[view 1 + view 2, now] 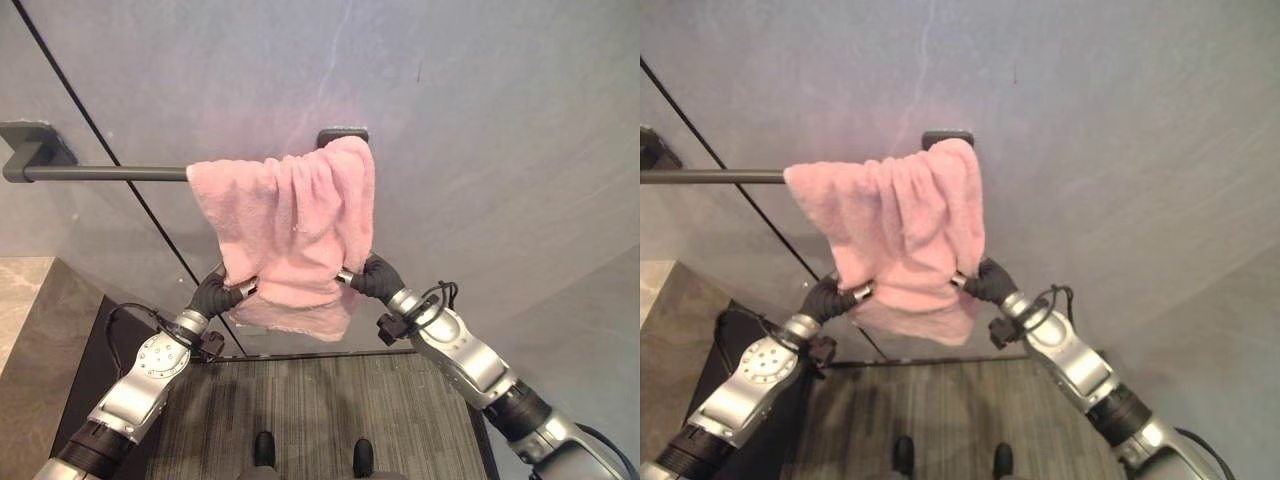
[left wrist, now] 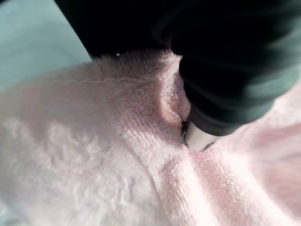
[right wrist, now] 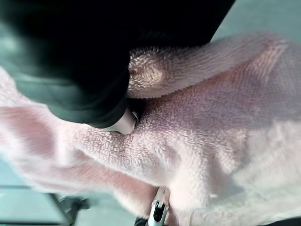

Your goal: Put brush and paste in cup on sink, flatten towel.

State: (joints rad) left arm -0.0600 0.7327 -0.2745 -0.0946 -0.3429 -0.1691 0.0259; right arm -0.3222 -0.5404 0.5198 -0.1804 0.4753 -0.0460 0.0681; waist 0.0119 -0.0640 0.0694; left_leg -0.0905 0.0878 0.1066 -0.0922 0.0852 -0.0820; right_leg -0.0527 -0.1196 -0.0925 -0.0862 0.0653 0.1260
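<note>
Soft, even light washed the grey wall [image 1: 480,120], with a faint pale sheen near its top. In both wrist views the pink towel [image 2: 94,155] blurred up close, and the dark hand covers sat underexposed.

- The dark metal towel bar [image 1: 105,173] runs bare from its left wall bracket [image 1: 28,146] to the bunched pink terry towel [image 1: 290,225].
- The towel covers the bar's right end up to the right bracket [image 1: 343,133].
- The grey wall [image 1: 500,150] lies close behind the bar.
- Both hands, left hand [image 1: 218,294] and right hand [image 1: 374,277], crowd the towel's lower edge.
</note>
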